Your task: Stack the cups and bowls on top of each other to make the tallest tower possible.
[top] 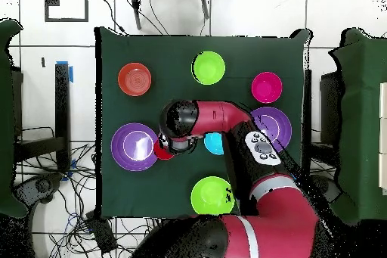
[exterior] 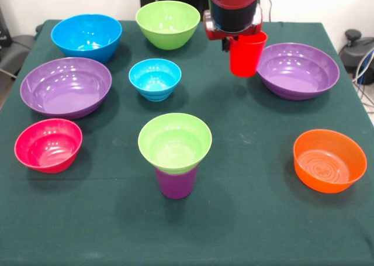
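Observation:
My gripper (exterior: 236,42) is shut on the rim of the red cup (exterior: 246,55) and holds it upright, just left of the right purple bowl (exterior: 298,71). In the overhead view the red cup (top: 162,150) shows under the gripper (top: 172,146), beside that purple bowl (top: 134,146). The tower stands front centre: a purple cup (exterior: 175,183) with a small lime green bowl (exterior: 175,142) seated on it, also seen from overhead (top: 208,67). A small blue bowl (exterior: 155,79) stands alone mid-table.
On the green cloth: a large blue bowl (exterior: 86,36) and a large lime green bowl (exterior: 168,23) at the back, a second purple bowl (exterior: 65,86) and a pink bowl (exterior: 48,144) on the left, an orange bowl (exterior: 329,160) front right.

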`<action>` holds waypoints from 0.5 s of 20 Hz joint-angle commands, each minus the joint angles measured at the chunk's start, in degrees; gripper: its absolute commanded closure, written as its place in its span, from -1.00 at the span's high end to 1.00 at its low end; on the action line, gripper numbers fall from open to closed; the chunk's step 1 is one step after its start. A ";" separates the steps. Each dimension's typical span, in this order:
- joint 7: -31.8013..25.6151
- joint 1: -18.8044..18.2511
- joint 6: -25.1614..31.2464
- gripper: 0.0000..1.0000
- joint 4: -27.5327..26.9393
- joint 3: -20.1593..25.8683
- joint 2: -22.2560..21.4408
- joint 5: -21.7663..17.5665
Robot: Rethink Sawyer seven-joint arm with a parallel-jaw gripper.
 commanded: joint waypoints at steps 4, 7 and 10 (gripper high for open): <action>-7.63 -1.86 -1.50 -1.00 2.83 3.73 1.00 -4.32; -7.41 -1.91 -2.29 -1.00 1.69 2.63 1.81 -5.98; -7.50 -1.60 -1.43 -1.00 -1.70 2.28 3.85 -7.17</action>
